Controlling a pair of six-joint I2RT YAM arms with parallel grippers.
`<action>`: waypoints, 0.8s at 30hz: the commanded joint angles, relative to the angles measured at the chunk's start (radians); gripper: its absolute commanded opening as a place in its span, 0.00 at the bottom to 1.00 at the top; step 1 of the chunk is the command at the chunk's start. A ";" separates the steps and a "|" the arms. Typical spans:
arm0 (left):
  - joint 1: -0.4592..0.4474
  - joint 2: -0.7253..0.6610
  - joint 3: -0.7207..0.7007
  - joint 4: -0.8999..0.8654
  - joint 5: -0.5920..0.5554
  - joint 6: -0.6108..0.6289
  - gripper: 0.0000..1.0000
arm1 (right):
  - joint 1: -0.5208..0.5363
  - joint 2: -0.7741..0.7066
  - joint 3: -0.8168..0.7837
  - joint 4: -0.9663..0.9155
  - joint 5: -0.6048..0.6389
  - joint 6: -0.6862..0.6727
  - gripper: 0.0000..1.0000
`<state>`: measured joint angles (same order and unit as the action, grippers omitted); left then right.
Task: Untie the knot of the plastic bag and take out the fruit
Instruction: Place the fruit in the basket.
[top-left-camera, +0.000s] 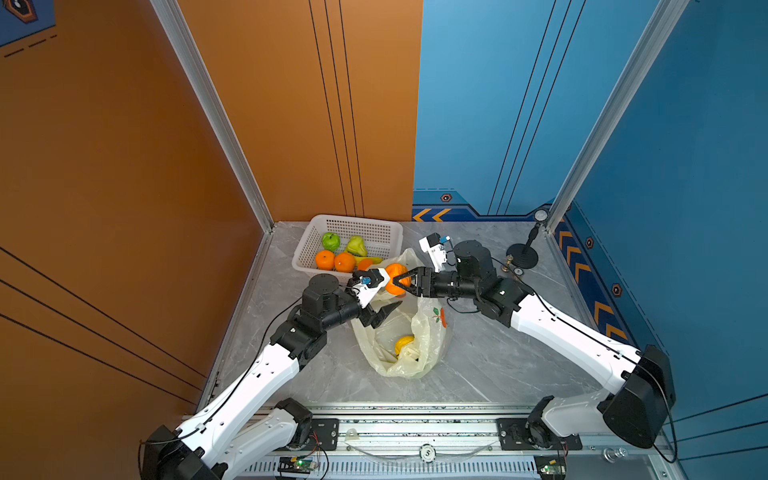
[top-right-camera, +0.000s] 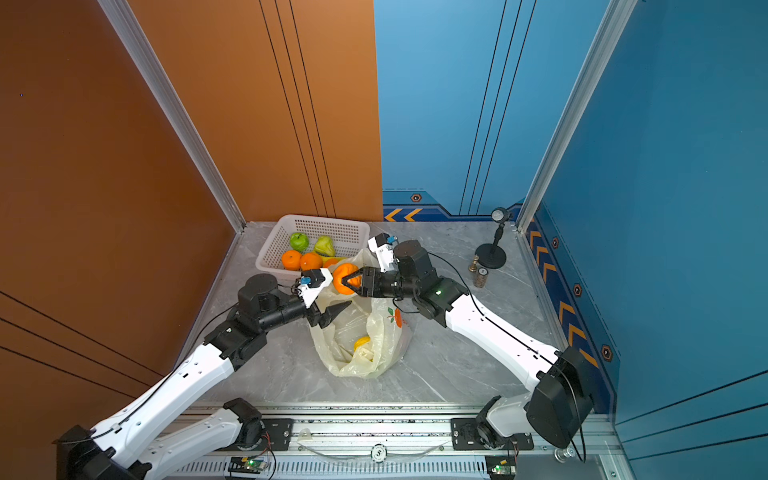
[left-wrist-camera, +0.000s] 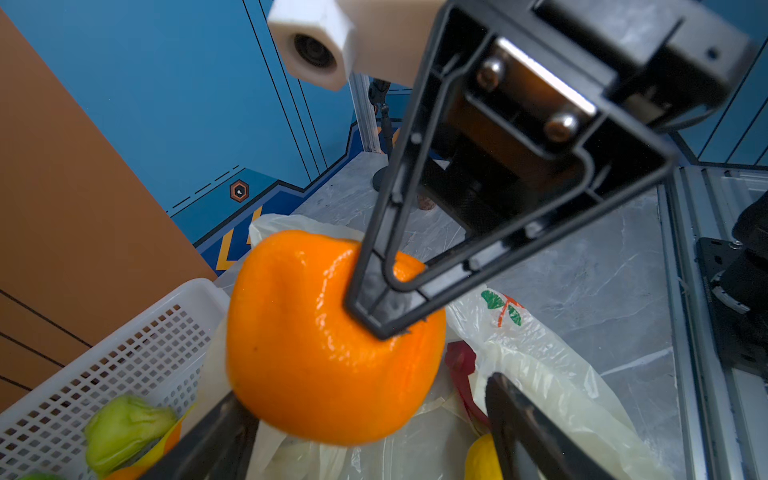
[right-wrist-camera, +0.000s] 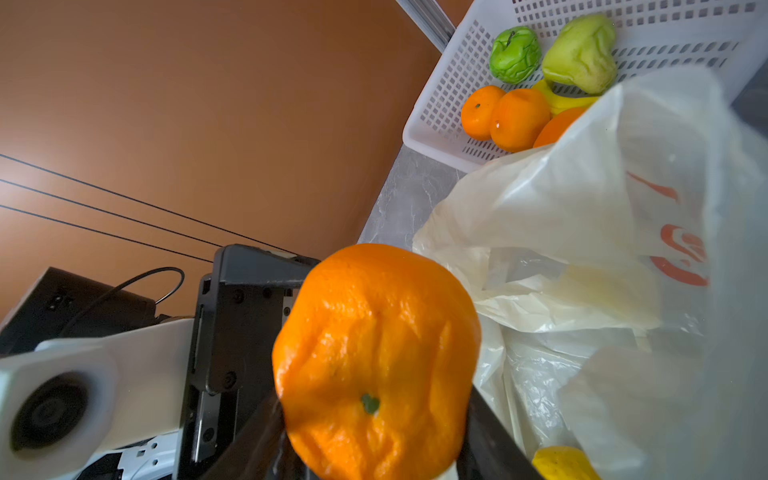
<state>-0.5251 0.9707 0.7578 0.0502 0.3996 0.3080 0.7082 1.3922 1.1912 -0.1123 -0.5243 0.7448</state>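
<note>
Right fingers (left-wrist-camera: 382, 299) clamp the orange (left-wrist-camera: 316, 353), arm stretched leftward; left fingers (left-wrist-camera: 519, 424) stand apart nearby.

Both top views look steeply down from high above the worktop's (top-left-camera: 478, 365) near edge, far enough off to hold all its edges (they overlap almost wholly). The wrist cameras sit close on opposite sides of one orange (left-wrist-camera: 324, 340), the left facing the far right corner and the right the far left, sharing the plastic bag (right-wrist-camera: 561, 216) and basket (right-wrist-camera: 449, 95).
</note>
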 joint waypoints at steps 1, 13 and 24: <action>-0.013 0.013 0.045 0.050 -0.010 0.052 0.85 | 0.019 -0.023 -0.005 -0.034 -0.050 -0.022 0.52; -0.017 0.014 0.059 0.013 -0.155 0.161 0.90 | 0.039 -0.030 -0.002 -0.125 -0.075 -0.064 0.52; -0.024 0.051 0.081 -0.015 -0.044 0.192 0.58 | 0.051 -0.004 0.021 -0.126 -0.089 -0.068 0.53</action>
<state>-0.5472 1.0134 0.7959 0.0006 0.3489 0.4889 0.7334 1.3911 1.1915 -0.1841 -0.5533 0.7021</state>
